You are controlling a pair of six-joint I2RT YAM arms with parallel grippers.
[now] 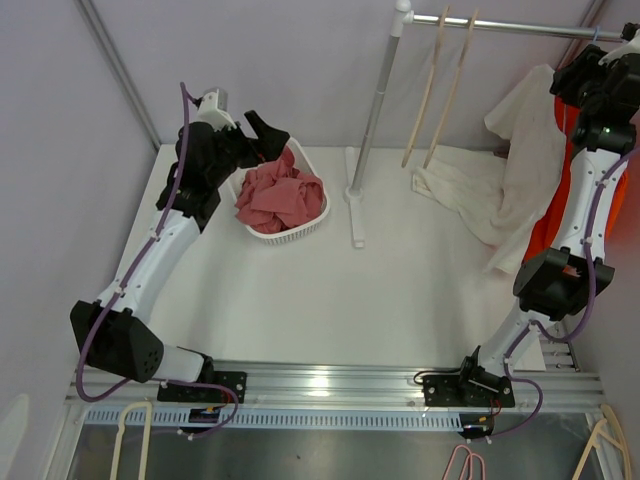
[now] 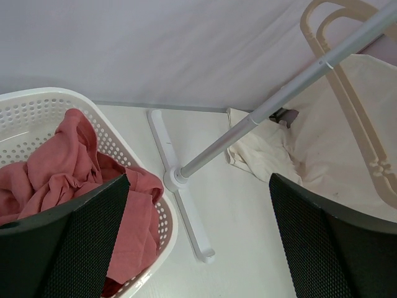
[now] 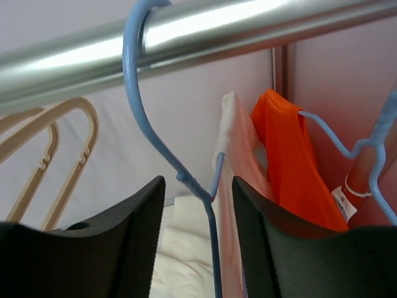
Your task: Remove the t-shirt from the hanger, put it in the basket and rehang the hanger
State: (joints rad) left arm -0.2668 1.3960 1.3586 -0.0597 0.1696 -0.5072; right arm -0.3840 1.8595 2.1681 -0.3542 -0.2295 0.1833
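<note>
A cream t-shirt hangs at the right end of the rail, its lower part spread on the table. It hangs on a blue hanger whose hook is over the metal rail. My right gripper is open, its jaws standing either side of the hanger's neck without touching it. The t-shirt shows just behind the hanger. In the top view the right gripper is up at the rail. My left gripper is open and empty above the basket's far rim; it also shows in the left wrist view.
A white basket holds a red cloth. The rack's pole and foot stand mid-table. Two beige hangers hang empty. An orange shirt hangs on a second blue hanger at the far right.
</note>
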